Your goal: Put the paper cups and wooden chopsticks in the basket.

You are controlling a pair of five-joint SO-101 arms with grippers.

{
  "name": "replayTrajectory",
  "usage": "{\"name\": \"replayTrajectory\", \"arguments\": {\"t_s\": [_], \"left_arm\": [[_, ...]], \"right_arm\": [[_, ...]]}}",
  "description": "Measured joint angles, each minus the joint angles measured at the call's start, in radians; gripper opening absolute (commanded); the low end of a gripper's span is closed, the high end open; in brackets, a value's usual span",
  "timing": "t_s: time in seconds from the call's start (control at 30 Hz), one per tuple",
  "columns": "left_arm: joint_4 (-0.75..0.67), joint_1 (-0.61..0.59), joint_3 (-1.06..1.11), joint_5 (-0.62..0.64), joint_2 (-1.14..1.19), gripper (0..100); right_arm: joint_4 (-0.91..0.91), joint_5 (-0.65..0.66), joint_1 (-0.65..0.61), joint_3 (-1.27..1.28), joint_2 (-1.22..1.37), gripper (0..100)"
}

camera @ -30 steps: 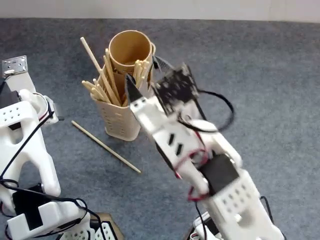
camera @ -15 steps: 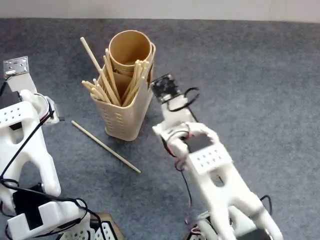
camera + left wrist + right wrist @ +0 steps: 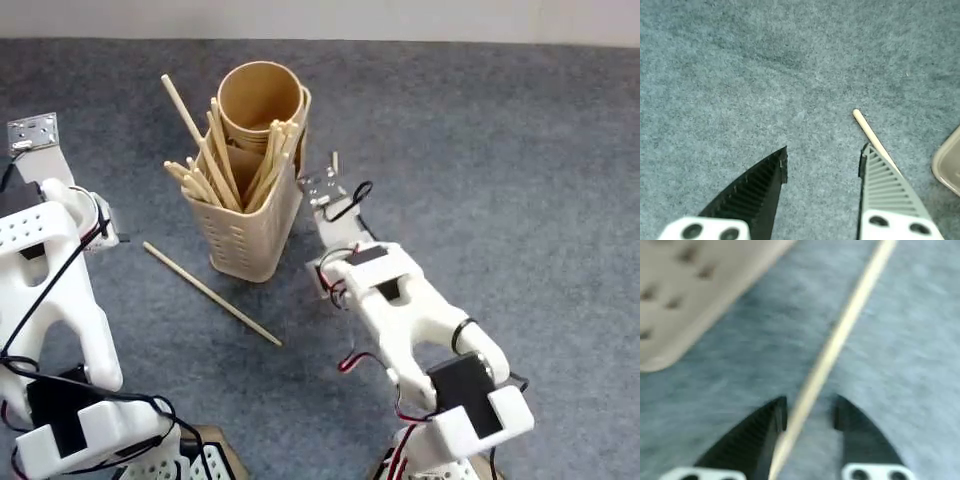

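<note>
R gripper (image 3: 810, 401): jaws apart, not pinching anything yet. One chopstick, call it stick A (image 3: 840, 335), runs right thru the gap. It sits closer to one jaw, w/ some room on its other side. That pic is smeary, so I can't say for sure if the close jaw touches it; prob. not. A bit past the tips, off to one side, is the basket (image 3: 690, 300) wall. It is near stick A but apart from it.

L gripper (image 3: 825, 147): jaws wide apart, nothing between them, just the grey mat (image 3: 740, 60) below. Stick B (image 3: 864, 125) lies flat on the mat. Its end pokes out just past the pale jaw's tip & the rest hides behind that jaw. The basket's corner is farther out on that same side.

Farther off, from the high view: the basket stands upright between the 2 arms. The paper cups (image 3: 258, 95) are inside it, stacked. A bunch of chopsticks (image 3: 215, 165) is in there too, beside the cups, w/ the ends poking up over the rim.

How far along, my guess: almost done. Cups are in. Most sticks are in. 2 sticks are left out, A & B, both down by the basket's foot, one on each side.

Next, I think: R jaws need to squeeze onto stick A, lift it & drop it in. Stick B comes after & the L gripper is already close to it.
</note>
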Motion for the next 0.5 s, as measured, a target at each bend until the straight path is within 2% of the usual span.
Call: {"name": "replayTrajectory", "arguments": {"t_s": [0.3,0.4,0.5], "left_arm": [[0.0,0.0,0.0,0.0,0.0,25],[0.0,0.0,0.0,0.0,0.0,25],[0.0,0.0,0.0,0.0,0.0,25]], "right_arm": [[0.11,-0.021,0.025,-0.025,-0.028,0.5],[0.149,-0.021,0.034,-0.018,-0.15,0.5],[0.184,-0.041,0.052,-0.02,-0.388,0.5]]}}
